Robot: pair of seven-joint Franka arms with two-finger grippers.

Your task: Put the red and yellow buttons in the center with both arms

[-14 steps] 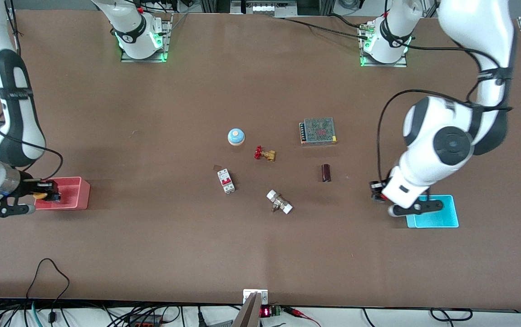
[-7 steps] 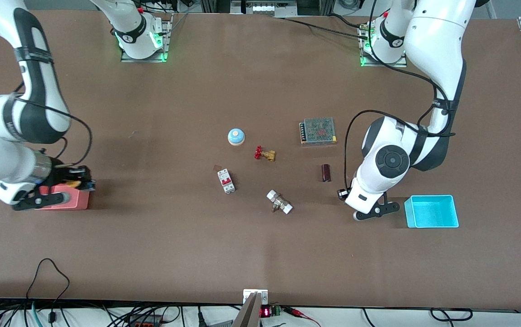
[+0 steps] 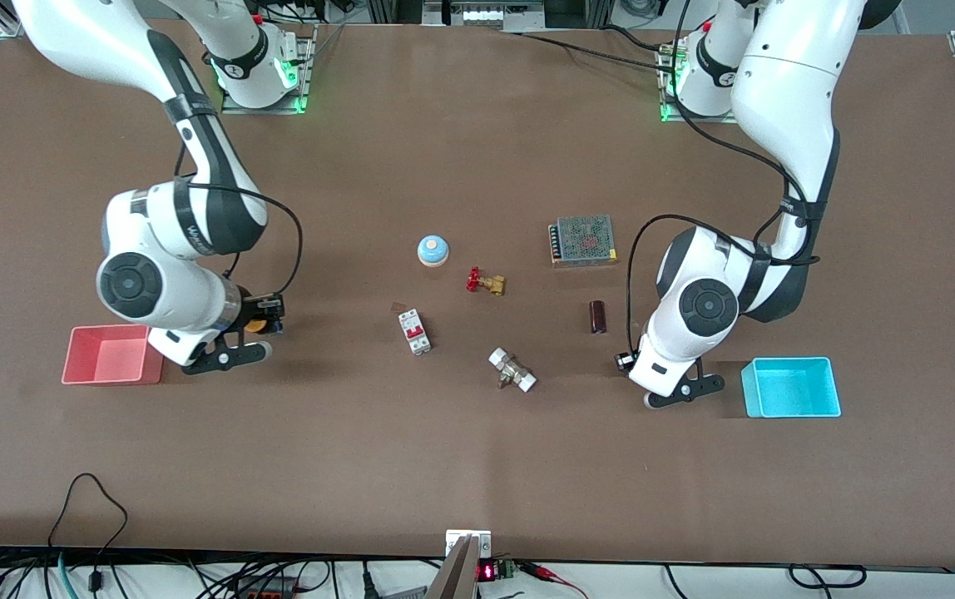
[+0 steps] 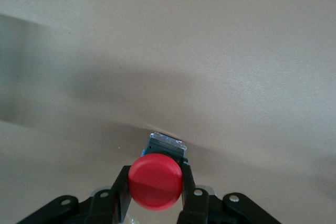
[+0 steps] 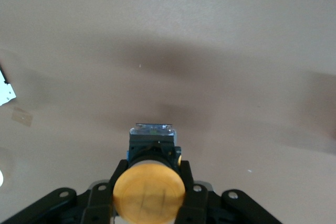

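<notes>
Brown table [image 3: 477, 466], middle crowded with parts. Right hand [image 5: 149, 182] pinches the yellow button [image 5: 148, 186] over bare table beside the pink bin [image 3: 111, 355]; left hand [image 4: 155, 179] pinches the red button [image 4: 156, 181] over table near the teal bin [image 3: 792, 388]. I'd set the red one down here, carry the yellow one inward level and set it on a free patch, clear of the breaker [image 3: 414, 331].

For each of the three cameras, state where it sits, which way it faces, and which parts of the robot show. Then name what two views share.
Front view: high across the table, facing the bases; shows both arms, the pink bin and the blue bin.
Left wrist view: on the left arm's wrist, looking down past the left gripper at the tabletop; the fingers clamp the red button.
Right wrist view: on the right arm's wrist, looking down past the right gripper, which clamps the yellow button.
Shared: front and right wrist views both show the yellow button.
</notes>
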